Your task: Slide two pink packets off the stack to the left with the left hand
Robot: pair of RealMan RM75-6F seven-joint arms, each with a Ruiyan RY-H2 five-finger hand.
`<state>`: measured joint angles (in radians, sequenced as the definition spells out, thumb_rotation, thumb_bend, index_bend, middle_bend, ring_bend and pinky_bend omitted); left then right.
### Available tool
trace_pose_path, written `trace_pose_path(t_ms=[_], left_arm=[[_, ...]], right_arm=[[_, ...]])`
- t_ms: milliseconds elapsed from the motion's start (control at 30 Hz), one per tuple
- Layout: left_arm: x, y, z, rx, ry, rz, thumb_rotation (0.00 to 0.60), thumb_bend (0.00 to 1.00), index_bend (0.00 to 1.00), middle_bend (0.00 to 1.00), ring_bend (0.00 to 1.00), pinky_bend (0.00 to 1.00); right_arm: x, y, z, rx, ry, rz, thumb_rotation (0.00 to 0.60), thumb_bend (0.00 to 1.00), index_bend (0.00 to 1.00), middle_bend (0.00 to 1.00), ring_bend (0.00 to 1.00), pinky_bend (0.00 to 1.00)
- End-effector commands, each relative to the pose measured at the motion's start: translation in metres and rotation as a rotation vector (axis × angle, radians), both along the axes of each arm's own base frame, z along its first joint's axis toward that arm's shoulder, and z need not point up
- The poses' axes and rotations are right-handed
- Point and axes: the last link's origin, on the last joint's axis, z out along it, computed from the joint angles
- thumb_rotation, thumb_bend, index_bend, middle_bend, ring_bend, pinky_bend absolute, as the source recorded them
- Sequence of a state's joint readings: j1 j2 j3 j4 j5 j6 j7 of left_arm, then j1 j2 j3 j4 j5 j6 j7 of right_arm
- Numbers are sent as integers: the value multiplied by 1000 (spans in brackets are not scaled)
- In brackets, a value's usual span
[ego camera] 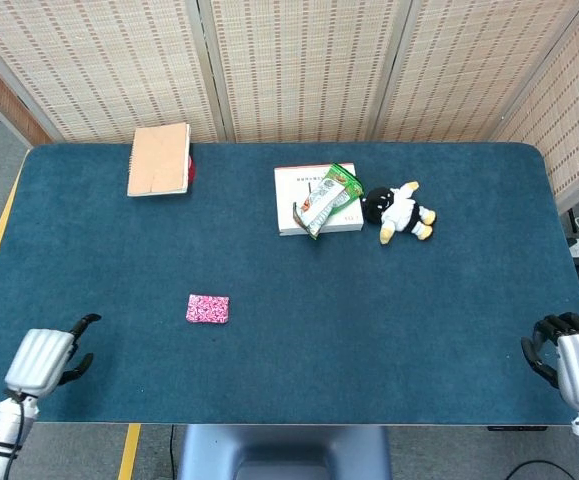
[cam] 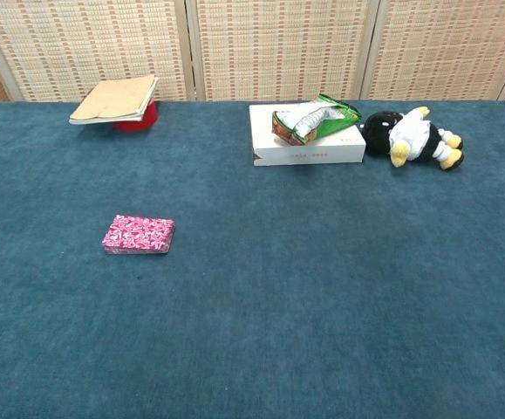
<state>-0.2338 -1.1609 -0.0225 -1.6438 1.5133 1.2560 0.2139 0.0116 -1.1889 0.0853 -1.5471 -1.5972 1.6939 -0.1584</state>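
Note:
The stack of pink patterned packets (ego camera: 207, 308) lies flat on the blue table (ego camera: 299, 370), left of centre; the chest view shows the same pink stack (cam: 139, 234) with nothing touching it. My left hand (ego camera: 47, 358) hovers at the table's front left corner, well to the left of and nearer than the stack, fingers (ego camera: 85, 322) spread and holding nothing. My right hand (ego camera: 575, 362) is at the front right edge, fingers loosely bent and empty. Neither hand appears in the chest view.
A tan notebook (ego camera: 159, 159) rests on a red object at the back left. A white box (ego camera: 294, 190) with a green snack bag (ego camera: 327, 198) on top sits at back centre, a black-and-white plush toy (ego camera: 399, 212) beside it. Woven screens stand behind.

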Motion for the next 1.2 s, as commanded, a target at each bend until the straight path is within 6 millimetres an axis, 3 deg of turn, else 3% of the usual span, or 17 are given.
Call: trace_pose_path(t_ms=[33, 567, 767, 1200], left_arm=[[30, 15, -12, -125, -10, -52, 600, 329, 201, 1000, 1000, 1000], [103, 72, -66, -239, -97, 15, 600, 336, 177, 1000, 1000, 1000], [122, 80, -87, -261, -149, 23, 600, 336, 178, 1000, 1000, 1000], [136, 82, -121, -239, -159, 6, 600, 335, 213, 1000, 1000, 1000]], right_arm=[[0, 0, 0, 6, -19, 14, 600, 282, 788, 675, 544, 745], [-2, 1, -1, 64, -34, 15, 600, 282, 781, 675, 544, 745], [-2, 1, -2, 75, -34, 12, 600, 282, 781, 675, 544, 745], [-3, -1, -6, 101, -29, 5, 600, 282, 779, 675, 544, 745]])
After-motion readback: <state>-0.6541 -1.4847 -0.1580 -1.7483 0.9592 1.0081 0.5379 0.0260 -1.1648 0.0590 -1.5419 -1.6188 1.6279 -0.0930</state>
